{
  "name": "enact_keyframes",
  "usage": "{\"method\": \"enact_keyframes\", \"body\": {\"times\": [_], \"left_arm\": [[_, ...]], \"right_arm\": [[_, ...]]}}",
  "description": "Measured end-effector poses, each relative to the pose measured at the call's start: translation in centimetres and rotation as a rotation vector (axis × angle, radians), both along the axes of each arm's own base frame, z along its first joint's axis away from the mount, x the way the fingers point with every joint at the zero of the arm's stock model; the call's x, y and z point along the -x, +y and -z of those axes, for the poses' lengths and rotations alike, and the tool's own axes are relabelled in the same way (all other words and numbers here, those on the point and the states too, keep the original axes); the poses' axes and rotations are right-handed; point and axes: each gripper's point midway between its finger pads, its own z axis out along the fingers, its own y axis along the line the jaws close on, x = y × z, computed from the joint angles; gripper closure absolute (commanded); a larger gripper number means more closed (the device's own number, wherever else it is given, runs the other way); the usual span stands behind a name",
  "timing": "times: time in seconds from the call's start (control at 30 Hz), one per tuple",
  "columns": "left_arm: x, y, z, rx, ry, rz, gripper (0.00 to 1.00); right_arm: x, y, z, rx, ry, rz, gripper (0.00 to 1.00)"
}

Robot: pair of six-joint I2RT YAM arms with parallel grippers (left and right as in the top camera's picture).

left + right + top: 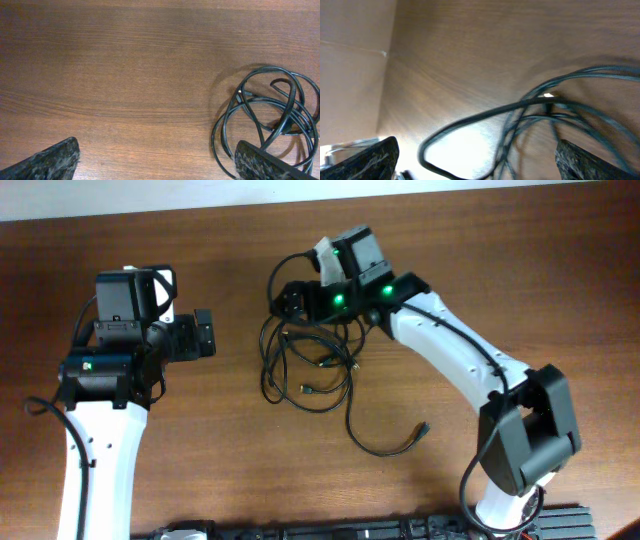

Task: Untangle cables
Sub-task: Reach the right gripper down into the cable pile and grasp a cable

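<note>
At the middle of the table [520, 250] lie the cables [305, 365], a loose tangle: light, limp, probably slippery, best taken by the tail trailing toward 5 o'clock. The left gripper [208, 333], at 9 o'clock, and right gripper [285, 298], at 12, both gape empty. Which cord crosses which is unreadable; the right wrist view blurs.

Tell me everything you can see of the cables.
The cables are thin, black, rubbery-looking cords tangled in loose overlapping loops, lying flat on the wooden table. Small plugs show at some ends; one strand trails away from the heap alone. The open right claw hovers over the tangle's far edge; contact is unclear.
</note>
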Motion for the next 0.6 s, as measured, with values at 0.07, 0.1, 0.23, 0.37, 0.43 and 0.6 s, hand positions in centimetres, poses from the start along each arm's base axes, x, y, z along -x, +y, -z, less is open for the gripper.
{"method": "enact_keyframes", "body": {"times": [0.07, 0.1, 0.23, 0.37, 0.43, 0.6], "left_arm": [[0.0, 0.0, 0.0, -0.001, 0.0, 0.0, 0.01], [0.0, 0.0, 0.0, 0.0, 0.0, 0.0, 0.01], [0.0, 0.0, 0.0, -0.001, 0.0, 0.0, 0.01], [0.0, 0.0, 0.0, -0.001, 0.0, 0.0, 0.01], [0.0, 0.0, 0.0, -0.001, 0.0, 0.0, 0.01], [0.0, 0.0, 0.0, 0.0, 0.0, 0.0, 0.01]], "right_arm": [[0.4, 1.2, 0.1, -0.022, 0.035, 0.018, 0.01], [0.4, 1.7, 0.2, -0.034, 0.044, 0.026, 0.01], [0.5, 3.3, 1.2, -0.06, 0.102, 0.058, 0.01], [0.8, 3.8, 3.0, -0.059, 0.206, 0.114, 0.07], [0.7, 4.3, 4.1, -0.064, 0.247, 0.138, 0.52], [0.2, 5.2, 4.2, -0.097, 0.232, 0.141, 0.96]]}}
